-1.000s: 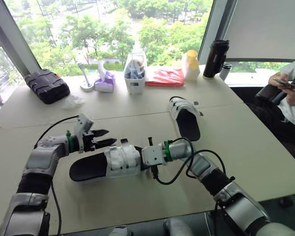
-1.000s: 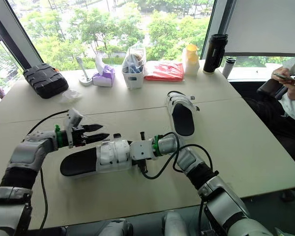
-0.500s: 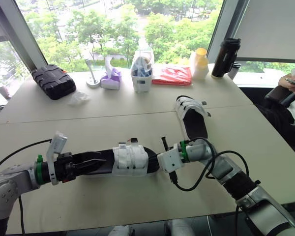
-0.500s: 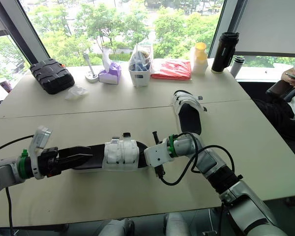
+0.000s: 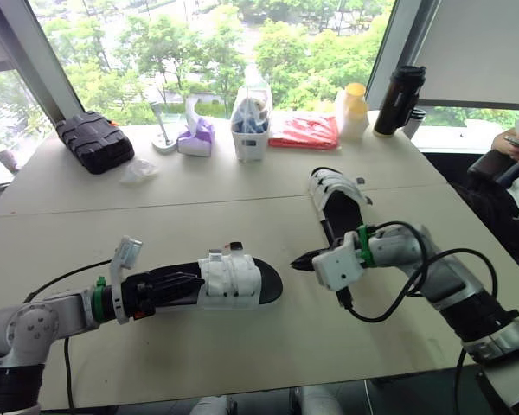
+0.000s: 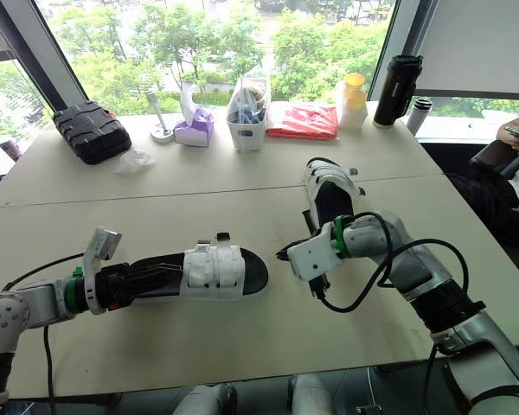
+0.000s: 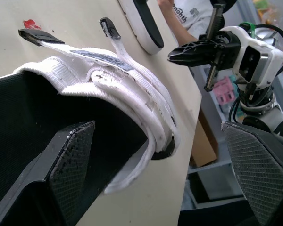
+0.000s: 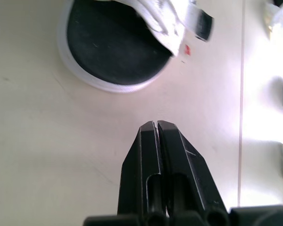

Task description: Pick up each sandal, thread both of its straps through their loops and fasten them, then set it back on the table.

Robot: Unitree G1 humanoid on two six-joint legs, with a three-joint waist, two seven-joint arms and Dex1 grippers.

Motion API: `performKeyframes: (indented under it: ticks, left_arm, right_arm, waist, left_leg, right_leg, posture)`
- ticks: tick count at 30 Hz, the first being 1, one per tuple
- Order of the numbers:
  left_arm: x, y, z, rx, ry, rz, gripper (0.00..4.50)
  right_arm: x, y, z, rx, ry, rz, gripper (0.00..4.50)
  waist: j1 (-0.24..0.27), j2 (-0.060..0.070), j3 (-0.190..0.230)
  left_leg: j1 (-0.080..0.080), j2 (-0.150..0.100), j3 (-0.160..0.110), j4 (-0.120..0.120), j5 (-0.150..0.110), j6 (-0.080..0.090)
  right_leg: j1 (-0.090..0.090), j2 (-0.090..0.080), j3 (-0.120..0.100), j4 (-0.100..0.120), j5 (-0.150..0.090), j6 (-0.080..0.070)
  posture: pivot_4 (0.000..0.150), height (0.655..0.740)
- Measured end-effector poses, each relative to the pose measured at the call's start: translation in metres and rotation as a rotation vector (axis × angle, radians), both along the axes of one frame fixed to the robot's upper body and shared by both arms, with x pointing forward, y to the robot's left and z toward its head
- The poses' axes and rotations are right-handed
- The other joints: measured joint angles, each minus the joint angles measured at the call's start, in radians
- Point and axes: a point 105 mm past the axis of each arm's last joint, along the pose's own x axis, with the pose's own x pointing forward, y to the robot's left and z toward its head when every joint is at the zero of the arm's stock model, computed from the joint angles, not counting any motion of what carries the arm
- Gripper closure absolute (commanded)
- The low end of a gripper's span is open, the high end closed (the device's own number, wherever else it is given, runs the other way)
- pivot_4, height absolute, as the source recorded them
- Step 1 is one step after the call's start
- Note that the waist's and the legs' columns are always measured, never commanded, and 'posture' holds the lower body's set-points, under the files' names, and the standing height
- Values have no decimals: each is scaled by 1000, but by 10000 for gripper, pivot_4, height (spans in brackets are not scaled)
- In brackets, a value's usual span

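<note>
A black-soled sandal with white fabric straps [image 5: 238, 278] lies flat on the pale beige table [image 5: 199, 207], lower centre of the head views, its toe pointing toward the right side of the frame. The left gripper [image 5: 180, 285] reaches in over the heel end from the lower left, its pincer spread wide; one ribbed black finger [image 7: 70, 174] sits over the dark footbed just behind the straps. Two black strap tips [image 7: 108, 28] stick out past the white bands.

The right gripper [image 5: 299, 261] hovers just off the toe, not touching it, with its two fingers pressed together into a narrow point. Behind it, centre right, the second black-and-white sandal [image 5: 337, 203] lies on the table.

Along the window edge at the top stand a black ribbed case [image 5: 93, 141], a purple tissue box [image 5: 196, 137] and a tall black tumbler [image 5: 399, 99]
</note>
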Motion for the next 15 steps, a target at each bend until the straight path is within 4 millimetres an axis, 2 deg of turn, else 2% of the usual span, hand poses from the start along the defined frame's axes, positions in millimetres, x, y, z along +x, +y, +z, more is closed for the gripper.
performKeyframes:
  ticks: [4,8,11,13,15]
  left_arm:
    - [2,-18,-9,-10,41,-69,399]
    - [14,-33,-10,-53,58,-97,399]
    - [23,-49,-10,-100,74,-116,7878]
    - [28,-61,-12,-124,88,-128,17590]
    - [31,-64,-14,-129,97,-124,28551]
  right_arm:
    - [0,-6,18,33,-16,-45,45000]
    - [1,-8,26,52,-26,-83,45000]
    - [2,-8,29,63,-29,-100,45000]
    - [1,-7,30,66,-31,-104,45000]
    - [2,-8,30,72,-29,-115,45000]
  waist:
    - [4,0,1]
    - [8,0,1]
    - [10,0,1]
    - [8,-2,2]
    - [3,-2,2]
  left_leg:
    - [0,0,0,1,0,0]
    - [-1,-1,0,2,0,0]
    - [-1,-2,0,2,0,0]
    - [-1,-2,0,3,0,-1]
    - [-1,-2,0,3,1,-2]
  right_leg:
    - [0,0,0,0,0,0]
    - [1,-1,0,0,0,0]
    - [1,-2,0,0,0,0]
    - [1,-2,0,0,0,1]
    - [0,-2,1,0,1,1]
  posture:
    - [1500,7400]
    - [1500,7400]
    - [1500,7400]
    - [1500,7400]
    - [1500,7400]
